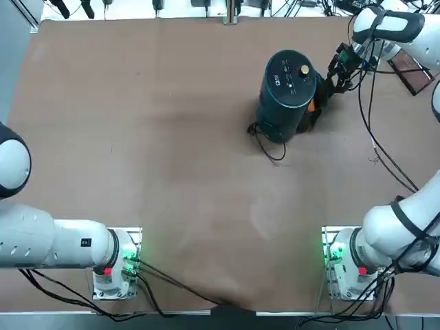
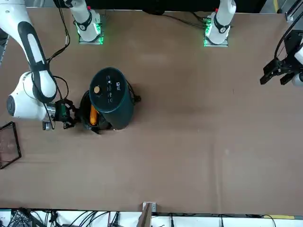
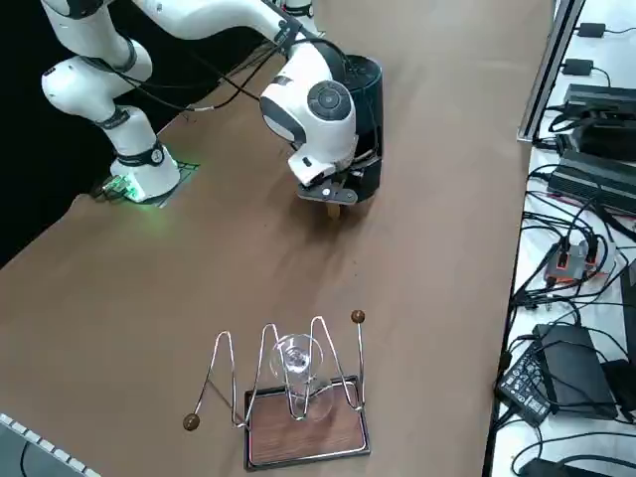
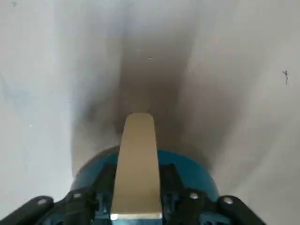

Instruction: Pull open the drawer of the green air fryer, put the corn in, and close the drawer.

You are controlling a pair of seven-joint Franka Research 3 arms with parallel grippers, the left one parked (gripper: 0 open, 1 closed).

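The green air fryer (image 1: 287,93) (image 2: 111,97) (image 3: 364,94) stands upright at the table's far right. Its drawer (image 1: 313,117) (image 2: 89,120) is pulled out from the base on the side facing my right arm. The corn (image 1: 313,106) (image 2: 93,115) lies inside the drawer, an orange cob. My right gripper (image 1: 330,84) (image 2: 72,115) (image 3: 333,199) (image 4: 137,183) is at the drawer's outer end. In the wrist view a tan handle (image 4: 137,159) on the teal drawer front (image 4: 192,173) runs between my fingers, which are shut against both its sides. In the right side view my wrist hides the drawer and the corn.
A wire rack holding a glass on a wooden base (image 3: 298,397) (image 1: 412,72) (image 2: 8,144) sits beyond my right arm near the table's right edge. The fryer's black cord (image 1: 267,143) trails on the table on the fryer's near side.
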